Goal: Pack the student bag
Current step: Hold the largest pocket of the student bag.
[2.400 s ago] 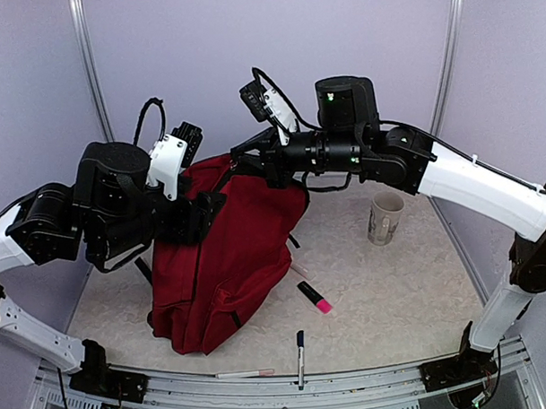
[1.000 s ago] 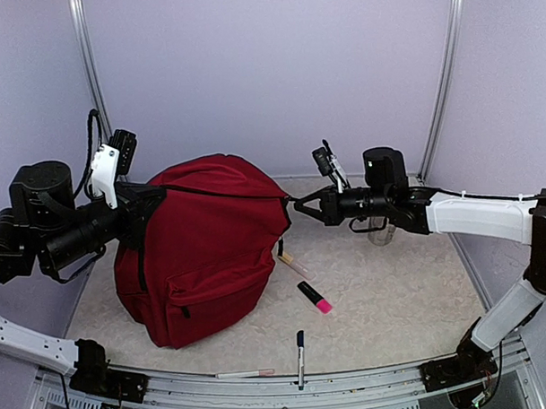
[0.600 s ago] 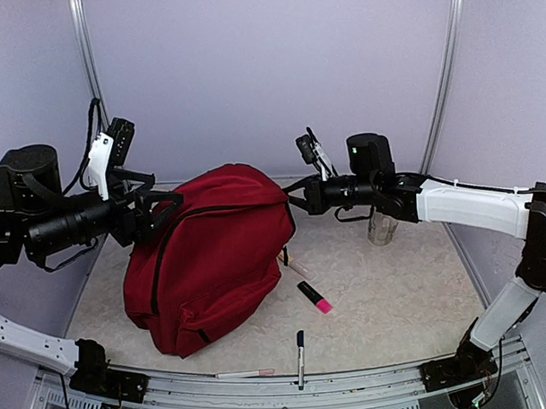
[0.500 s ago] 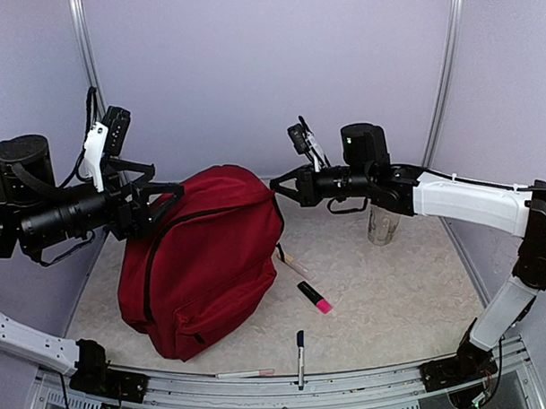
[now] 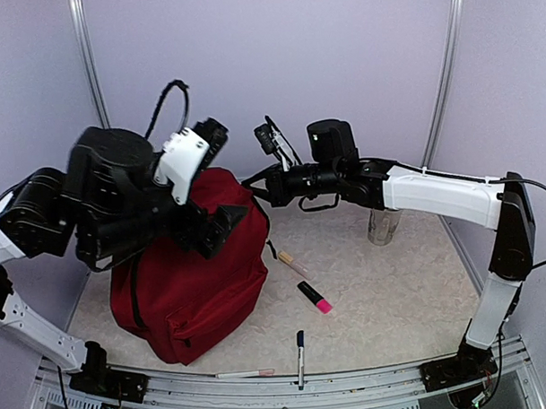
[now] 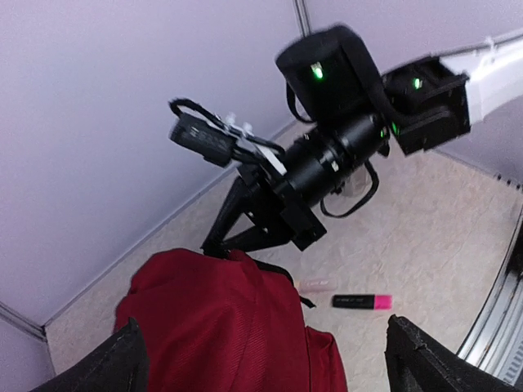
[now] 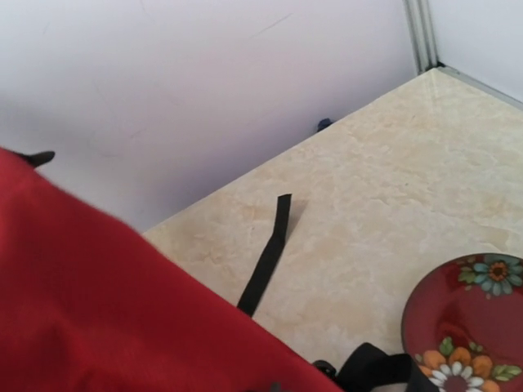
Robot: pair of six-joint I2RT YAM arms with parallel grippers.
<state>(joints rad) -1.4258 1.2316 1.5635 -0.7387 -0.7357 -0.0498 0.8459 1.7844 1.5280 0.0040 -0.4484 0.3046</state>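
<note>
The student bag, a big dark red backpack, stands on the table's left side; its top fills the lower left of the left wrist view and its red fabric crosses the right wrist view. My right gripper is shut on the bag's top edge, and the left wrist view shows its fingers pinched there. My left gripper hangs open above the bag's upper front, its wide-apart fingertips holding nothing. The right wrist view does not show that gripper's own fingers.
Right of the bag lie a pale pink pen and a pink highlighter. A blue pen and a thin white pen lie near the front edge. A cup stands back right. Behind the bag are a black strap and a red flowered plate.
My left gripper has let go of the bag, opened, and swung right to hang over its front. My right gripper has carried the bag's top leftward, and the bag now stands narrower.
</note>
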